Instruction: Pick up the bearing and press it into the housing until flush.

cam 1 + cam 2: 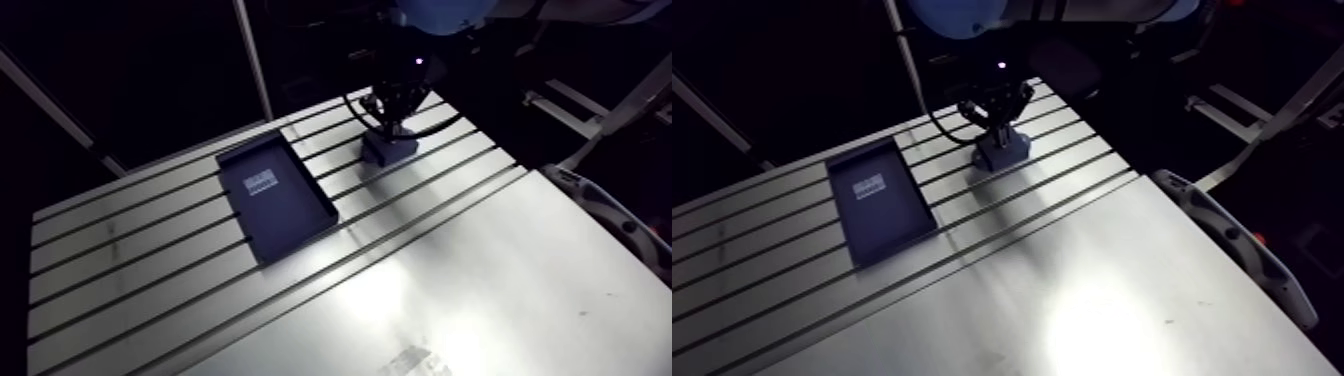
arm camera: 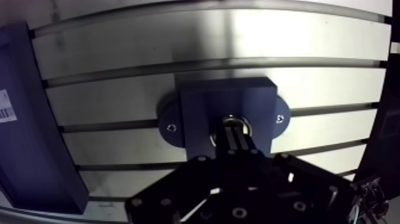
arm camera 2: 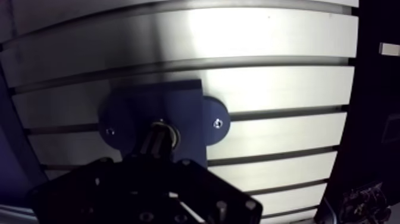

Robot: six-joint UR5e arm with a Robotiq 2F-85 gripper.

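Observation:
The dark blue housing (image 2: 202, 110), a block with two round screw ears, stands on the slotted table (image 2: 149, 36). A metal ring, the bearing (image 2: 245, 124), shows in the housing's top face, and how deep it sits I cannot tell. My gripper (image 2: 234, 134) is straight above it. Its two fingers are shut together and their tips rest on the ring. In the arm view the gripper (image 1: 391, 116) hangs over the housing (image 1: 389, 150) near the table's far edge.
A flat dark blue tray (image 1: 276, 196) with a white label (image 1: 262, 182) lies beside the housing, a short gap away; its edge (image 2: 27, 125) shows in the wrist view. The table's smooth plate (image 1: 480, 290) spreads nearer the camera. Dark frame parts stand past the table's right edge.

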